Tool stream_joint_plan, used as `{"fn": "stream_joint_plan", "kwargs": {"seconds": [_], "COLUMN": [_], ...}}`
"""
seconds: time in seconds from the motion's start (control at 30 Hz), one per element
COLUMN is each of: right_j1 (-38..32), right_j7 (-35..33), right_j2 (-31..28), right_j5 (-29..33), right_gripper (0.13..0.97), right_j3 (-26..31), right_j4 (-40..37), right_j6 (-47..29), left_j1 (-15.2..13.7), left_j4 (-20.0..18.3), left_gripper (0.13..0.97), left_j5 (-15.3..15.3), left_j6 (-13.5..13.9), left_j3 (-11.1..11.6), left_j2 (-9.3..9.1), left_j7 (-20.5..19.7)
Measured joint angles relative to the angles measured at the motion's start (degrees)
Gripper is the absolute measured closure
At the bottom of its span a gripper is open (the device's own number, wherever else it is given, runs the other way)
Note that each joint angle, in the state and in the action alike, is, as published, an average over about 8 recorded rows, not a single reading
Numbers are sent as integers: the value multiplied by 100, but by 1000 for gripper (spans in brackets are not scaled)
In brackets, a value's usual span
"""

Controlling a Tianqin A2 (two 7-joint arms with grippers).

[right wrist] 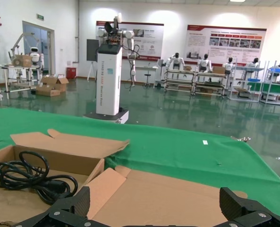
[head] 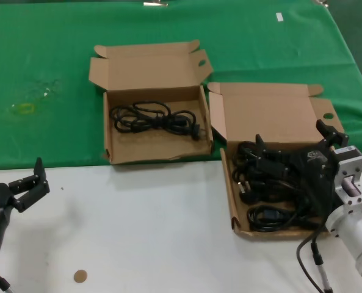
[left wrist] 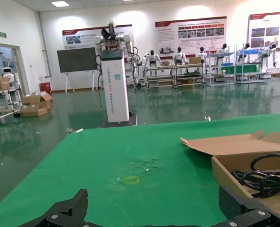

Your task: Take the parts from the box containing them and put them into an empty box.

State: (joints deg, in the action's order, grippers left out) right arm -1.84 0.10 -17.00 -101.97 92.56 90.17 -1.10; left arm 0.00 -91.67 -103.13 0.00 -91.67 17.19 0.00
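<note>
The carton with the round hole in its lid ear (head: 234, 201) stands at the right and holds several black power cords (head: 272, 183). My right gripper (head: 295, 139) hovers open over these cords, holding nothing; its wrist view shows the carton's lid (right wrist: 177, 198) between the fingers. The carton with the oval hole (head: 110, 131) stands at the centre left and holds one cord bundle (head: 156, 117), which also shows in the right wrist view (right wrist: 26, 177) and the left wrist view (left wrist: 267, 175). My left gripper (head: 37, 181) is open and empty over the white table at the near left.
The left carton lies on a green cloth (head: 46, 49) that meets the white table (head: 144, 232) in front, the right one mostly on the white table. A small brown disc (head: 79, 276) lies on the table near me. A yellow mark (head: 23, 108) is on the cloth at the left.
</note>
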Motion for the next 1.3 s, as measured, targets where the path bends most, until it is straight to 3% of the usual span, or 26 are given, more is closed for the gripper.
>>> {"fn": "stream_joint_plan", "kwargs": {"seconds": [1.3], "right_j1": [0], "right_j7": [0], "right_j2": [0], "right_j5": [0], "right_gripper": [129], "right_j3": [0], "right_j4": [0], "right_j6": [0], "left_j1": [0], "left_j4": [0], "left_gripper": [132], "left_j5": [0], "left_j6": [0], "left_j3": [0], "left_j2": [0], "left_j7": [0]}}
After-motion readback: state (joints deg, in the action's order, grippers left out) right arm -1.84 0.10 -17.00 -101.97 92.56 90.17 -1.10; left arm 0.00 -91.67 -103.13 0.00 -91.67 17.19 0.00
